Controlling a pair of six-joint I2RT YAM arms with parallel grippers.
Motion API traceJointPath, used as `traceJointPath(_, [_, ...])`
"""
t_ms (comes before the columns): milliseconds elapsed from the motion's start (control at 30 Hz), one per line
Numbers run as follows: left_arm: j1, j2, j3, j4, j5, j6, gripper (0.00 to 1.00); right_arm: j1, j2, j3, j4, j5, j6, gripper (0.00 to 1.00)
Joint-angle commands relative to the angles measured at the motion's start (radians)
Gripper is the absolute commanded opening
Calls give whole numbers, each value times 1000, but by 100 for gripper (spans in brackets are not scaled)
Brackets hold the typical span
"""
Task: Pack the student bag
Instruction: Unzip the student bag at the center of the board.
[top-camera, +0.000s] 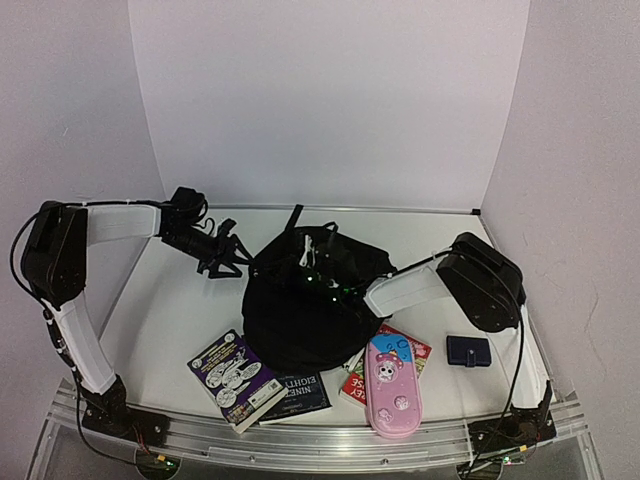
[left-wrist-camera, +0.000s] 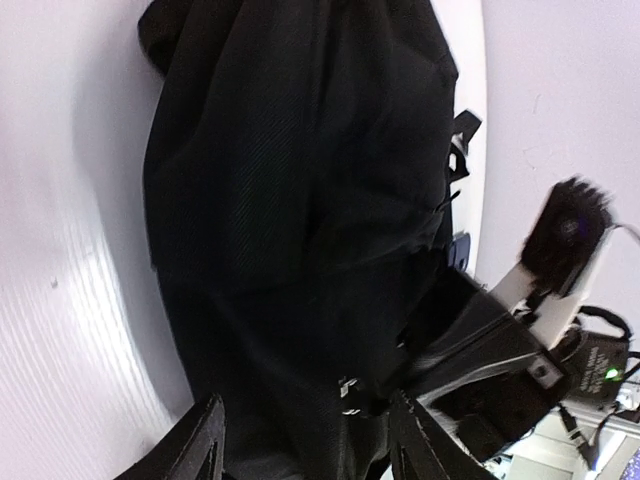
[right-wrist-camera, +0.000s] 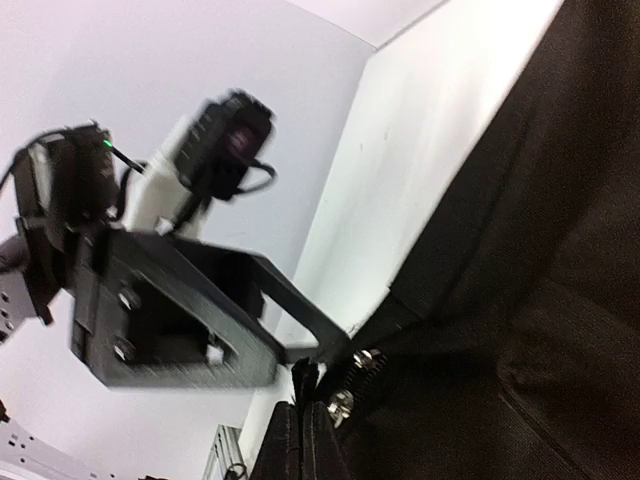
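- Your white table (top-camera: 180, 310) carries everything, with the two arm bases bolted at its near edge
- The large soft black fabric backpack (top-camera: 300, 310) sits in the middle of the table as a rounded heap, its strap loop pointing towards the back wall; your two grippers are both at its left edge
- Your left gripper (left-wrist-camera: 307, 400) hangs just beside the backpack's left side with its fingers spread apart; the left wrist view shows mostly black fabric beyond them and nothing between them
- Your right gripper (right-wrist-camera: 300, 430) is down on top of the backpack at the zip line, fingers pressed together, right next to two small silver zip sliders (right-wrist-camera: 365, 358); you cannot tell whether a pull tab is caught between the fingers
- A purple-covered paperback book (top-camera: 235, 378) lies flat near the front left of the backpack, and a dark-covered paperback book (top-camera: 297, 395) lies just beside it, partly under the backpack's front edge
- A pink rounded pencil case (top-camera: 392, 388) lies at the front right, resting on a red-covered book (top-camera: 352, 385)
- A small dark-blue wallet-like pouch (top-camera: 468, 350) lies to the right of the pencil case, apart from it
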Motion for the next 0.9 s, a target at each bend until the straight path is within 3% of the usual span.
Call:
traceJointPath(0, [4,34,55,49,-1,-50,59,14,-63,-35,92,-20,-7,0])
traceJointPath(200, [-4,109,114,6,7,-36,65,21,-60,-33,105,-28,-9,0])
traceJointPath(367, [-33,148,137,-18,-15,-9,65,23,-50,-25,105,-36,-10,0])
traceJointPath(667, [-37,185,144,15,54,-13,13,45,-62,-30,66,-27,-62,0])
traceJointPath(767, [-36,184,142,16,68,-7,4,61,-76,-29,21,-12,-107,0])
traceJointPath(867, [-36,173,145,4,60,10,0,81,-96,-28,-7,1,-152,0])
